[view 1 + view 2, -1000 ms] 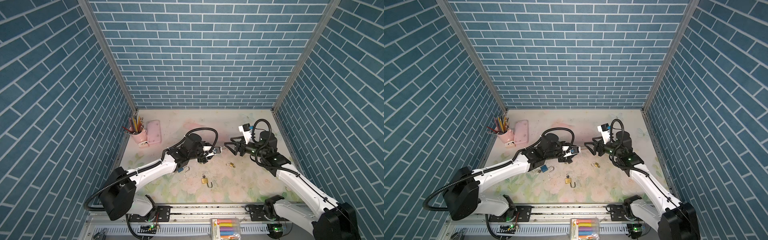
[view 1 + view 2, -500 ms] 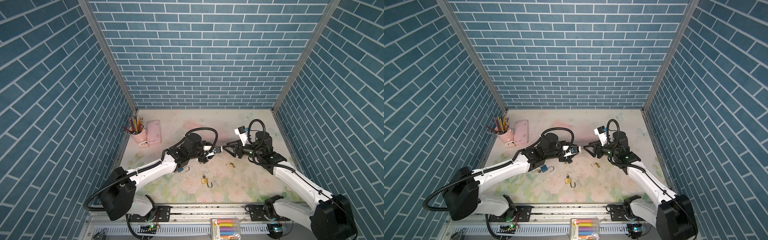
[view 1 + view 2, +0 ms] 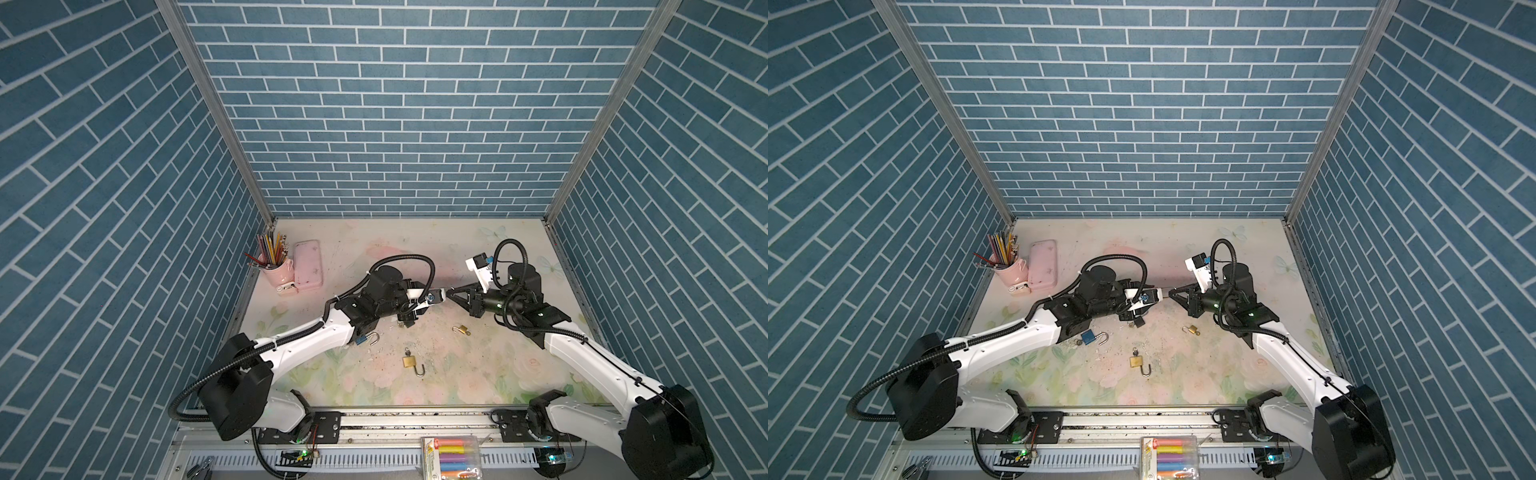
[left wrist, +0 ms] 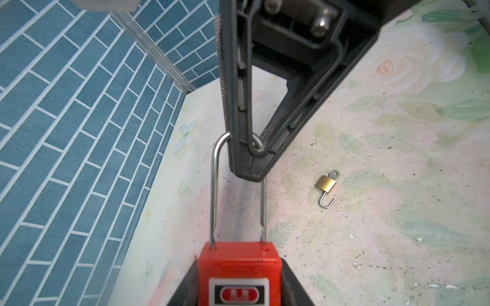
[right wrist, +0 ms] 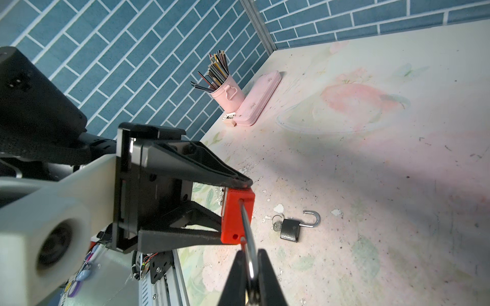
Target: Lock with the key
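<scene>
Two arms reach inward: left jaws clamp red padlock (image 4: 240,267), right jaws pinch shackle (image 4: 214,185), seemingly unlatched.

At about 10 o'clock on your bench (image 3: 415,241), tight in the corner, stands a pink cup (image 3: 277,272). It is packed with coloured pencils (image 3: 270,249) that fan upward. Just beside the cup, on its 3 o'clock side, lies a flat pink pencil case (image 3: 308,264), its long side running toward 12 o'clock. A small white-and-pink block (image 3: 286,287) sits at the cup's 6 o'clock side, against the near end of the case. The bench top shows a faded floral print, scuffed and speckled. Blue brick-pattern walls (image 3: 395,104) close three sides. At 6 o'clock, past the front rail, you have a clear box of coloured sticks (image 3: 451,457), crayons or chalk.
</scene>
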Action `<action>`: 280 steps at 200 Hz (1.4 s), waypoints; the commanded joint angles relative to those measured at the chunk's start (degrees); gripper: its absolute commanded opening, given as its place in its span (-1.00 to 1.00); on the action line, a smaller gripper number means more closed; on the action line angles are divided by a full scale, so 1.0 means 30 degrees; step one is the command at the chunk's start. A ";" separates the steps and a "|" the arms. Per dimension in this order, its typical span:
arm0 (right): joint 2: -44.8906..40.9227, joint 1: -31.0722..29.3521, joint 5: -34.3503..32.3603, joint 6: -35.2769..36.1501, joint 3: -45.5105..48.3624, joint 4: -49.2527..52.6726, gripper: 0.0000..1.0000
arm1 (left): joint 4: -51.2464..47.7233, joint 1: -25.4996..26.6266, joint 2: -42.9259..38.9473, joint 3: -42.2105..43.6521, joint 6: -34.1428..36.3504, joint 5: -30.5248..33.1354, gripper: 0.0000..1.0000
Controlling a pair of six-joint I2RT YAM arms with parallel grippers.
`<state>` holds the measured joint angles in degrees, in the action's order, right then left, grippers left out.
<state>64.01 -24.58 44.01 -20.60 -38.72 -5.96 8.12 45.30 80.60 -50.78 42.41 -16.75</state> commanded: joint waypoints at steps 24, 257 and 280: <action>0.0540 -0.0192 0.0226 -0.0662 -0.0204 -0.0565 -1.00 | 0.1835 0.0086 0.0358 0.0300 0.0042 0.1092 -1.00; 0.2416 -0.0245 0.2716 -0.2238 -0.0337 -0.1684 -1.00 | 0.7769 0.1823 0.1816 0.0493 0.0710 0.6730 -1.00; 0.2619 -0.0245 0.2628 -0.2187 -0.0263 -0.1761 -1.00 | 0.7765 0.1813 0.1787 0.0310 0.0367 0.6186 -1.00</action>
<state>70.76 -23.83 45.04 -24.53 -38.85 -12.97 21.45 50.43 85.97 -48.12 44.21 0.89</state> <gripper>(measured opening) 0.057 0.425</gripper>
